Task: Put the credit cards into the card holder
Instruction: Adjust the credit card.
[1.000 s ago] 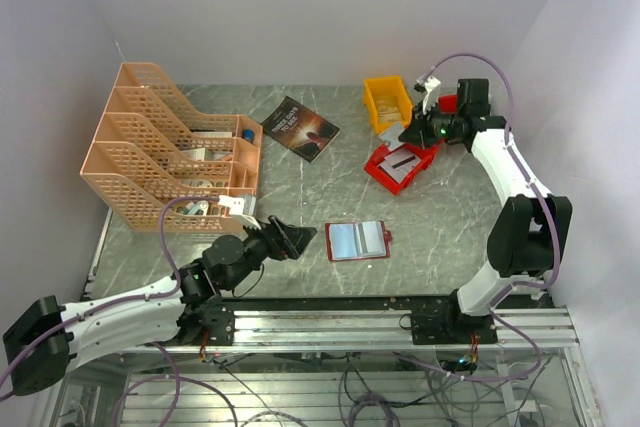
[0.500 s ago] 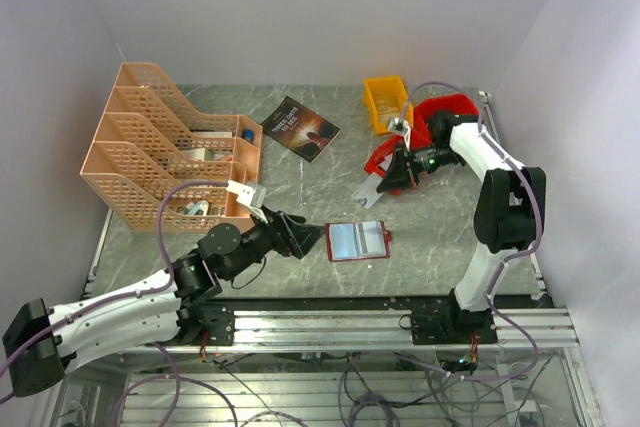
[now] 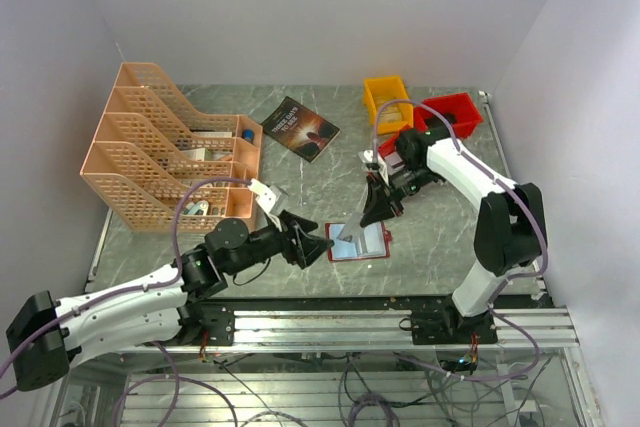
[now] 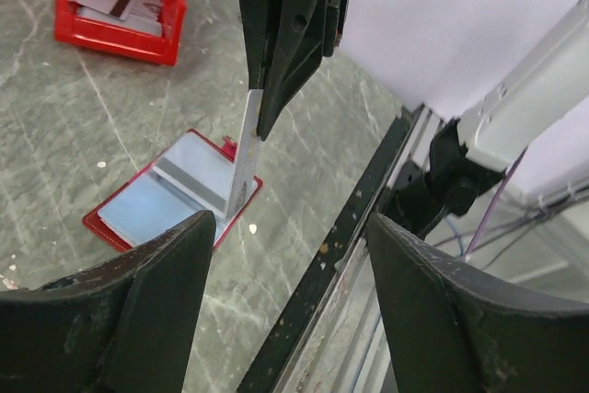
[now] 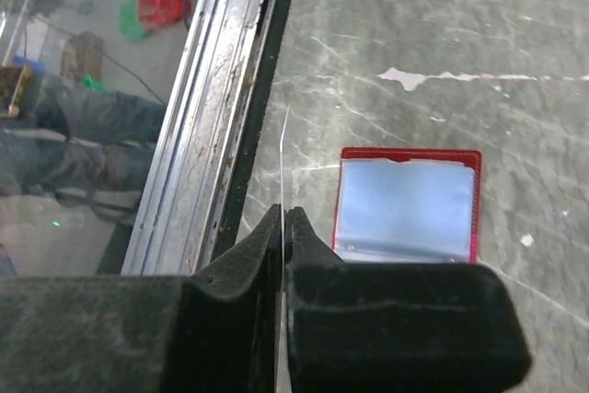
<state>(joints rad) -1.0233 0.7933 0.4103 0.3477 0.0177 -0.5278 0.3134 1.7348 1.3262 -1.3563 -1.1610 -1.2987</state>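
Now clamps a card (image 3: 350, 237) edge-on in the right gripper (image 3: 372, 209), jaws fully closed on its upper edge. Hangs it over the 9 o'clock half of the holder (image 3: 374, 241), open and flat toward the table's (image 3: 440, 227) 6 o'clock edge; contact unclear. Probably light, thin, stiff and slick, so liable to pivot in a narrow pinch; better gripped deep along one short edge. Has left gripper (image 3: 315, 244) spread wide, empty, at the holder's 9 o'clock.
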